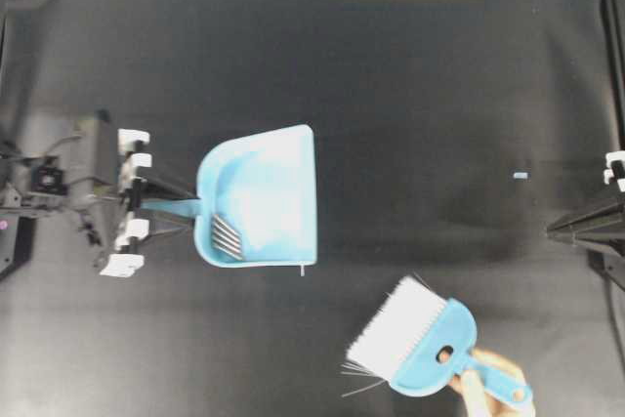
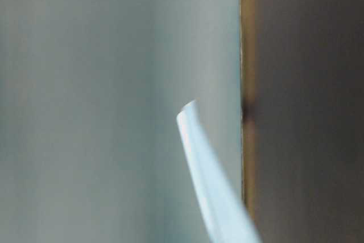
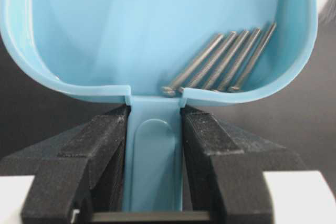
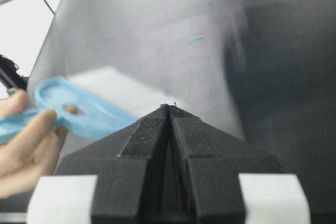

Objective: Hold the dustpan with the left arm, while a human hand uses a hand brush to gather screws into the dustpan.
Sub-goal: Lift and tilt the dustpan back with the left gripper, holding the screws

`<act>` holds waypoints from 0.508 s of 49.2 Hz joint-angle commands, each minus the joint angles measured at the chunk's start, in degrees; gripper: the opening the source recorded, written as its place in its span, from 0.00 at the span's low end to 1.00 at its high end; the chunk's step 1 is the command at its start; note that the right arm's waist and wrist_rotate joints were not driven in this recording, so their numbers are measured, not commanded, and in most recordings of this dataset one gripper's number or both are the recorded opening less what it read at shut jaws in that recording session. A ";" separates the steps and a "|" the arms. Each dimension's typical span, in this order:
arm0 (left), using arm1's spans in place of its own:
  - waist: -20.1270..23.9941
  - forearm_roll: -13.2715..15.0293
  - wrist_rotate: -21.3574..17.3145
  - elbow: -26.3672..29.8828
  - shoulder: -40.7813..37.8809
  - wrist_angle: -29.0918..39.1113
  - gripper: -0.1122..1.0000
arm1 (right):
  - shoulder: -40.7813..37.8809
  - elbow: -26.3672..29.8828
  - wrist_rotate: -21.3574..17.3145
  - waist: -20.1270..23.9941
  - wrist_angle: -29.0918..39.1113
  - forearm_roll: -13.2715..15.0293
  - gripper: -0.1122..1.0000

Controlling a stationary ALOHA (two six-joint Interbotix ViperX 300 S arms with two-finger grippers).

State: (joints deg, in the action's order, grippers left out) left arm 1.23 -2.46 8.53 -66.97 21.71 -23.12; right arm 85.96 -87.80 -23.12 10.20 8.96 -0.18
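We log the light blue plastic scoop-shaped dustpan [image 1: 262,194] at table centre-left, w/ its short handle pointing left into the left gripper [image 1: 161,204] of the black left arm [image 1: 88,187]. In the left wrist view the black jaws press on both sides of the handle, i.e. clamped on it, pan body just beyond the fingertips. Five thin silver screws [image 3: 220,62] lie side by side, slanted, in the pan's rear right corner by the rim. The right gripper [image 4: 169,109] sits at the far right edge, well apart from the pan; we see its jaws together, nothing btwn them. The light blue hand brush w/ white bristles [image 1: 415,339] is lower right, held at its handle by a bare human hand [image 1: 488,378], apart from the pan. Black table surface [image 1: 410,95] throughout. Table-level view is too blurred to read.
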 commanded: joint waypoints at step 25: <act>0.00 -0.18 0.35 -0.53 0.79 8.79 0.38 | -0.26 0.26 0.00 0.00 -0.26 0.00 0.10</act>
State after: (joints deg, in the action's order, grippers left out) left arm 1.23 -2.46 8.70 -67.94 22.59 -15.56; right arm 85.96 -87.80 -23.12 10.20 8.96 -0.18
